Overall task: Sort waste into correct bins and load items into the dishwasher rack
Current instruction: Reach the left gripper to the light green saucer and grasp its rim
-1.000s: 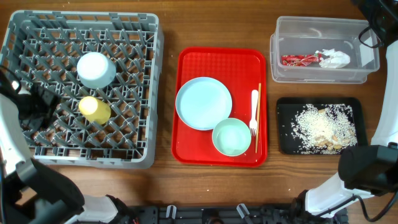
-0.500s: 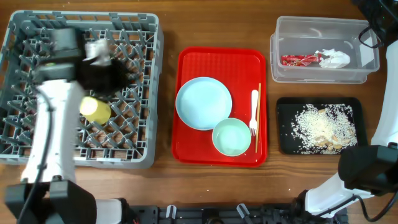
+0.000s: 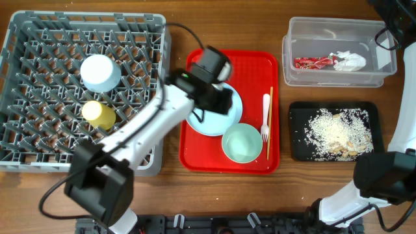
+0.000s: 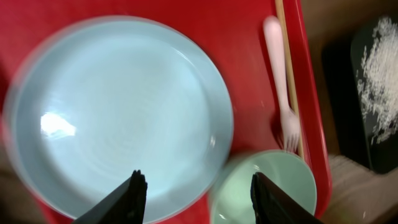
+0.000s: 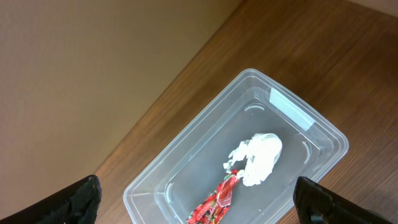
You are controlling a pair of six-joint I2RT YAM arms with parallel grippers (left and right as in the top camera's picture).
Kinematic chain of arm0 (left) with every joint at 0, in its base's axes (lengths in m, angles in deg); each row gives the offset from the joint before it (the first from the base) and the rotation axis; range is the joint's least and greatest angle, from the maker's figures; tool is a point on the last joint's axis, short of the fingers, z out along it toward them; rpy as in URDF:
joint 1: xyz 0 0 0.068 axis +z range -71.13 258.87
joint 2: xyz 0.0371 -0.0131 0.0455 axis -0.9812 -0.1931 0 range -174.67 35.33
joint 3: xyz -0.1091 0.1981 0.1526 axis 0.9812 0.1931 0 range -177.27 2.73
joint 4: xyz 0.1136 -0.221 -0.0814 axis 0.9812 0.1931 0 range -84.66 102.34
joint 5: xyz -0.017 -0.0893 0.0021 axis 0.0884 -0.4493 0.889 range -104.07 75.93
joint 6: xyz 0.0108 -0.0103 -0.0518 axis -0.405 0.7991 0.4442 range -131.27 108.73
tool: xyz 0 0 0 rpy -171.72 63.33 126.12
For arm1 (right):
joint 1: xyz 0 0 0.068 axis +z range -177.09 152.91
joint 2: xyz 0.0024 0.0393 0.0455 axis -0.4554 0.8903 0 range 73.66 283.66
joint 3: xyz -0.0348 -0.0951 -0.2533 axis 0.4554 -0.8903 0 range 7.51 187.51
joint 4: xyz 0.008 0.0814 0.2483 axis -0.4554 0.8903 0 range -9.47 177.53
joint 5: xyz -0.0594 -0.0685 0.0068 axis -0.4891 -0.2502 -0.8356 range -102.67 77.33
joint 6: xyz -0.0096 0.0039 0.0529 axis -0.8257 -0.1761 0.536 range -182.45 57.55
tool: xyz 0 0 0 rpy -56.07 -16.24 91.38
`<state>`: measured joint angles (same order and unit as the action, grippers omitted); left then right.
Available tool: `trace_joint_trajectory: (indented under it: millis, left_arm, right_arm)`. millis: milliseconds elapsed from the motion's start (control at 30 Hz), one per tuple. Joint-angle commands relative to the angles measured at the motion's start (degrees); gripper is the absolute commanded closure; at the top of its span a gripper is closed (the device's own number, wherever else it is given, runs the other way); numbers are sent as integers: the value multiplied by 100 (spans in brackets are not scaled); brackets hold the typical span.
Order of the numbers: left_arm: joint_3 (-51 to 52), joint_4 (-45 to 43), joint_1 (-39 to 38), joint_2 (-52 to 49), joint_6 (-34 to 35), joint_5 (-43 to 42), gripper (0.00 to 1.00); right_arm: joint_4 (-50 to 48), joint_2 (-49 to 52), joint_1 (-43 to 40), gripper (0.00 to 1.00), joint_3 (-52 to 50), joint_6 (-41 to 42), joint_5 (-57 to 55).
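My left gripper is open and empty, low over the pale round plate on the red tray. In the left wrist view its fingers straddle the gap between the plate and the pale green bowl. The white fork and the chopsticks lie at the tray's right. The blue bowl and the yellow cup sit in the grey rack. My right gripper is open above the clear tub, which holds the wrapper and the tissue.
The black tray at the right holds the rice scraps. The red tray lies between the rack and the bins. The right arm runs up the table's right edge. Bare wood shows along the front edge.
My left arm has swung from the rack's left side, across the rack, to over the plate on the red tray. The right arm has not moved.
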<state>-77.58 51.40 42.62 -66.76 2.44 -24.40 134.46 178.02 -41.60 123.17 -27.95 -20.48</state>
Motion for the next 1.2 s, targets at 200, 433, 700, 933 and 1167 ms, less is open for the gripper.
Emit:
trace_joint_trajectory:
  millis: [200,433,700,933,1167]
  left_arm:
    - [-61,7,-1226,-424,-138,-66,49]
    - [-57,186,-1353,-688,-221,168,60]
    - [-291,442,-1244,-656,26,822,70]
    - [-509,1051,-686,-337,-7,1766,57]
    - [-107,813,-474,-667,-769,337,60]
  right_arm:
    - [-13,55,17,0,15,61,-96]
    - [-13,55,17,0,15,59,-96]
    - [-13,55,17,0,15,59,-94]
    - [-13,55,17,0,15,61,-96]
    - [-13,55,17,0,15,61,-96]
